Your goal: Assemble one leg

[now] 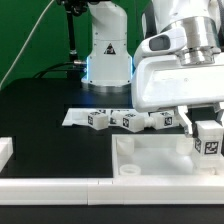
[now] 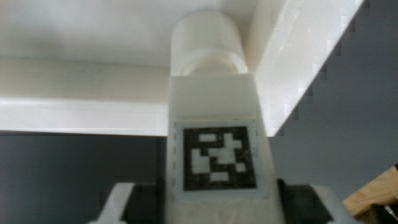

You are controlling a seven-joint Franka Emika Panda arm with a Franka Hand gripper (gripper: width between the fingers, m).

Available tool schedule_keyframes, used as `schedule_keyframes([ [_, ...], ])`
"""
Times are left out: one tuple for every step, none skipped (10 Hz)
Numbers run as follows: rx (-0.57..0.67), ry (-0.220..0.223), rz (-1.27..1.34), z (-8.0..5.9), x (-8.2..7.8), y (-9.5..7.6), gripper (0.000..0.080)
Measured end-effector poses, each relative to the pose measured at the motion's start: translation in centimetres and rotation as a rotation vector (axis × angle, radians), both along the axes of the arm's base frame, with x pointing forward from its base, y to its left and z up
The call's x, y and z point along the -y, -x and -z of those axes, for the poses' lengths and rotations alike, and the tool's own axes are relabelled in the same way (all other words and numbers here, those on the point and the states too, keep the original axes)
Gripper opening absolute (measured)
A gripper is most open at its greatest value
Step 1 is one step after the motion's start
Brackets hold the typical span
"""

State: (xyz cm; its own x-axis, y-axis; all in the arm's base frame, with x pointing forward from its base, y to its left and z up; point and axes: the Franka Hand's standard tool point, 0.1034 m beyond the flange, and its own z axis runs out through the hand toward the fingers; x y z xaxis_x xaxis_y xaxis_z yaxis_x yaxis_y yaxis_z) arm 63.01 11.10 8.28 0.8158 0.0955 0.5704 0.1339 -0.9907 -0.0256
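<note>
Leg [image 1: 207,138] upright near panel [image 1: 160,156] edge

Exterior view: black table [image 1: 40,115] lies open at nine o'clock of the held leg [image 1: 208,138]; spare legs [image 1: 130,121] crowd ten o'clock, panel [image 1: 160,158] right beneath at six.

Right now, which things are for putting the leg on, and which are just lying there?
For the job:
- leg, held in the gripper
- panel with its corner socket

Just lying about:
- other legs in a row
- marker board
- white block
</note>
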Motion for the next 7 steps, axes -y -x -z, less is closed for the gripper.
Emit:
schedule_keyframes([
  [0.001, 0.001, -0.001, 0.0, 0.0, 0.0, 0.0285],
  [0.001, 0.001, -0.001, 0.0, 0.0, 0.0, 0.0345],
  [-0.014, 0.001, -0.003, 0.1, 0.0, 0.1, 0.051],
  [-0.049, -0.004, -0.007, 0.0, -0.3, -0.1, 0.051],
  [-0.076, -0.012, -0.008, -0.8, -0.5, -0.8, 0.062],
  [-0.144, -0.021, -0.012, -1.2, -0.7, -1.6, 0.064],
  [-0.244, -0.032, -0.011, -1.2, -0.8, -1.9, 0.064],
])
